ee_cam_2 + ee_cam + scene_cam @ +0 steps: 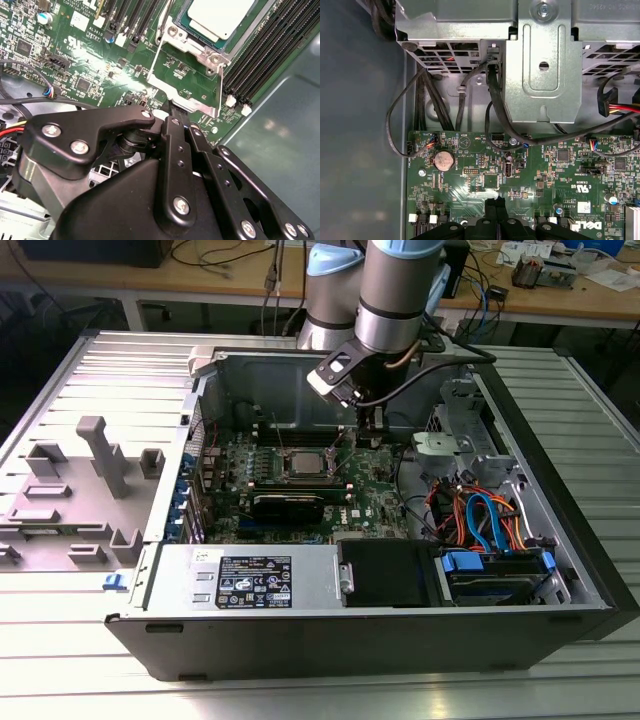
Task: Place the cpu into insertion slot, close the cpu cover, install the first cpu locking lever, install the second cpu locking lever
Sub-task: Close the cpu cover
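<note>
One chip (304, 462) sits in its socket (215, 58) near the exterior view's centre — the cover (187, 75) stands swung open, the gripper (176, 112), pinched closed, touching its free edge.

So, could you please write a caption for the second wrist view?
Claw at the edge of the open cpu cover; cpu sits in the insertion slot.

We see the arm (398, 285) come down from above, its wrist (388, 330) held upright, and the black tool (371, 435) pointing straight down, its two fingers (490, 210) drawn together at the tips in the first wrist view.
</note>
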### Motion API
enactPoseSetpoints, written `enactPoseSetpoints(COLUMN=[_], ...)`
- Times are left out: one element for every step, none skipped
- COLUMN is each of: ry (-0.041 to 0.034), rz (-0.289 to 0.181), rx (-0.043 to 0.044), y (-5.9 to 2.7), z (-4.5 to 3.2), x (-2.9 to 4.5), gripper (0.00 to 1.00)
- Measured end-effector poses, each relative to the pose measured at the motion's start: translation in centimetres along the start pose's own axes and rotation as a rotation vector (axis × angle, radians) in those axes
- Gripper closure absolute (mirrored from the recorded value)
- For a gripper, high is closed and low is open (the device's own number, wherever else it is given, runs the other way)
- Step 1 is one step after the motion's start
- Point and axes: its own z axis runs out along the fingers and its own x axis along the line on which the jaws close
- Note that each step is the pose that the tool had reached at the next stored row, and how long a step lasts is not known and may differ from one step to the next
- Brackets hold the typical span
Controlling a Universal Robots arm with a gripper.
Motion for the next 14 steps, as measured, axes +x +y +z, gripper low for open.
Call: enactPoseSetpoints(ry=[0.0,0.0,0.0,0.0,0.0,0.0001,0.0,0.0,0.0001,0.0,0.0,0.0,0.0,0.0], rz=[0.0,0.0,0.0,0.0,0.0,0.0,0.0,0.0,0.0,0.0,0.0,0.0,0.0,0.0], rx=[0.0,-0.0001,0.0,-0.0001,0.0,-0.0001,0.0,0.0,0.0,0.0,0.0,0.0,0.0,0.0], y=[-0.04,-0.07,-0.12,-0.19,-0.23,-0.31,-0.35,-0.38,-0.4,-0.4,-0.42,-0.46,-0.47,-0.48], z=[0.0,0.0,0.0,0.0,0.0,0.0,0.0,0.0,0.0,0.0,0.0,0.0,0.0,0.0], x=[0.0,0.0,0.0,0.0,0.01,0.01,0.01,0.01,0.01,0.01,0.01,0.01,0.01,0.01], gripper=[0.89,0.89,0.89,0.89,0.89,0.89,0.89,0.89,0.89,0.89,0.89,0.89,0.89,0.89])
